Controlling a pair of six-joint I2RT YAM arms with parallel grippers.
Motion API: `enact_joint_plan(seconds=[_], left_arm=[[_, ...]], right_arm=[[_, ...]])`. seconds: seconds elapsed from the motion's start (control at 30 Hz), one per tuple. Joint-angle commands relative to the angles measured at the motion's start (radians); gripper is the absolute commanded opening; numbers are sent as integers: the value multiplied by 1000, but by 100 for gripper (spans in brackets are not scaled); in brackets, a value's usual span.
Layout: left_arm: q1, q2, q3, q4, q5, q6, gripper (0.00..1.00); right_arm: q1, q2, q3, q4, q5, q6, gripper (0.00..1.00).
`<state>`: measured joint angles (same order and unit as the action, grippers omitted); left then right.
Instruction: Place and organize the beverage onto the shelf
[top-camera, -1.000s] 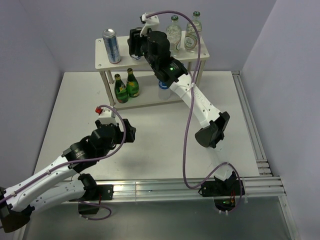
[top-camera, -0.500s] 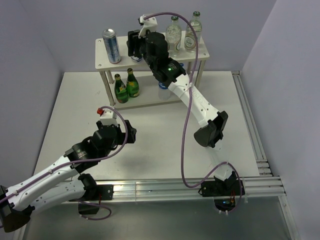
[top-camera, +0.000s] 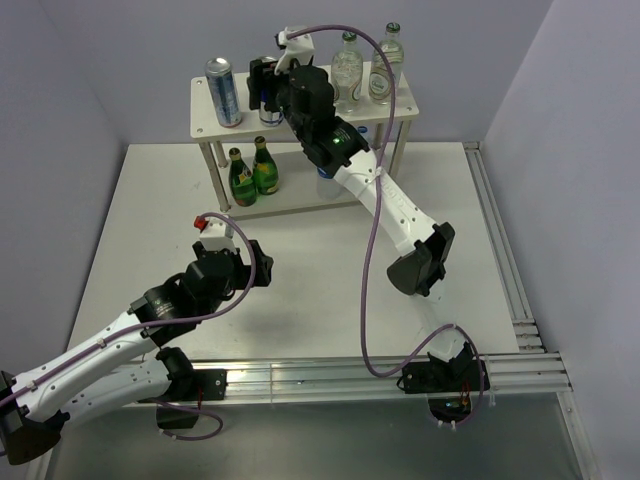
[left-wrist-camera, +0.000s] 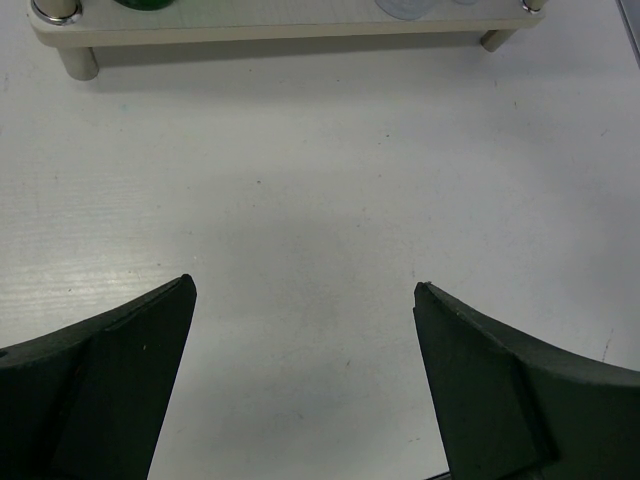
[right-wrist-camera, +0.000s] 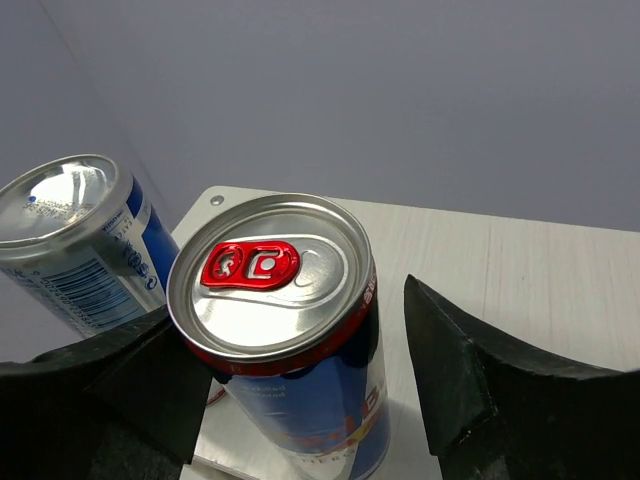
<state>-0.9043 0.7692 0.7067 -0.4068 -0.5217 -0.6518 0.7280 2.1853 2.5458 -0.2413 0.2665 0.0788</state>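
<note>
The right gripper (top-camera: 262, 88) is opening around the red-tabbed can (right-wrist-camera: 270, 290) on the shelf top, beside the silver can (right-wrist-camera: 75, 240).

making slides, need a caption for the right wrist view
A red-tab can stands on the shelf top between the open fingers of the right gripper, a second can beside it.

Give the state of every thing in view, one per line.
Red-tab can: sealed, upright on shelf top.
Right gripper: open, straddling it.
Left gripper: open, empty.
Second can: upright, shelf top.
Clear bottles: upright, shelf top.
Green bottles: upright, lower tier.
</note>
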Motion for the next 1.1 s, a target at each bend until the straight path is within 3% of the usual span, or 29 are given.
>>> enact_joint_plan(seconds=[0.0,0.07,0.13,0.7,0.9,1.07], left_arm=[[-5,-5,-6,39,-20,-12,97],[-4,-2,-6,39,-20,-12,97],[-5,-2,-7,39,-26,-14,97],[-5,16,4,40,-32,-19,98],[-5,19,13,31,-40,-23,98],[-7,21,36,14,-78,-22,98]], right_arm=[[10,-5,-12,56,23,-20,78],[10,-12,-22,54,16,-20,80],[10,-25,-42,57,-28,-25,100],[33,-191,-304,117,-32,-24,100],[53,-321,-501,163,-7,-1,100],[120,-531,-764,181,124,15,100]])
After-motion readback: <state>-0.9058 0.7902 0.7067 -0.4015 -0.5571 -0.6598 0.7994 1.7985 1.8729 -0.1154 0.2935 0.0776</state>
